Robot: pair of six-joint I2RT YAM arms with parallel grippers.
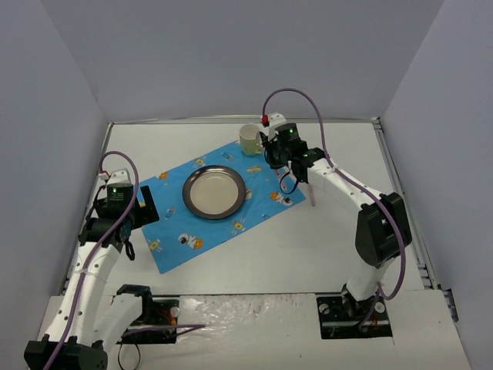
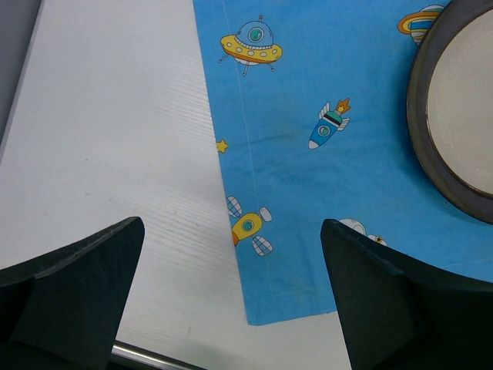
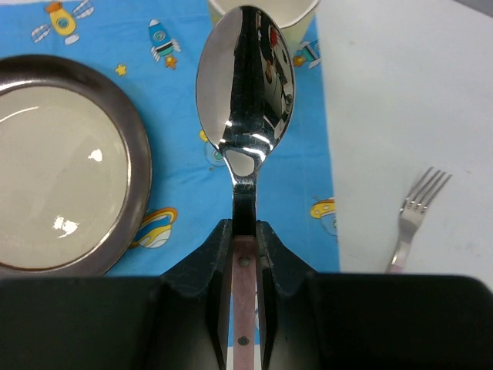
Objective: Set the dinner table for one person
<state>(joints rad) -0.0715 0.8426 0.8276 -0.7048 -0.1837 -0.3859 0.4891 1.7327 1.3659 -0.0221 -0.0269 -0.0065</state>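
Observation:
My right gripper (image 3: 244, 231) is shut on the reddish handle of a steel spoon (image 3: 246, 85) and holds it above the right part of the blue cartoon-print placemat (image 3: 177, 100), between the plate (image 3: 62, 162) and the fork (image 3: 416, 208). In the top view the right gripper (image 1: 273, 156) hovers near the pale cup (image 1: 249, 139) at the placemat's far corner. The round metal plate (image 1: 214, 193) sits in the middle of the placemat (image 1: 177, 235) on the white dinner table (image 1: 308, 247). My left gripper (image 2: 231, 254) is open and empty over the placemat's left corner (image 2: 254, 308).
The fork (image 1: 312, 194) lies on the bare tabletop just right of the placemat. The cup's open rim shows at the top of the right wrist view. A metal edge strip (image 2: 154, 356) runs close to the left gripper. Grey walls enclose the table.

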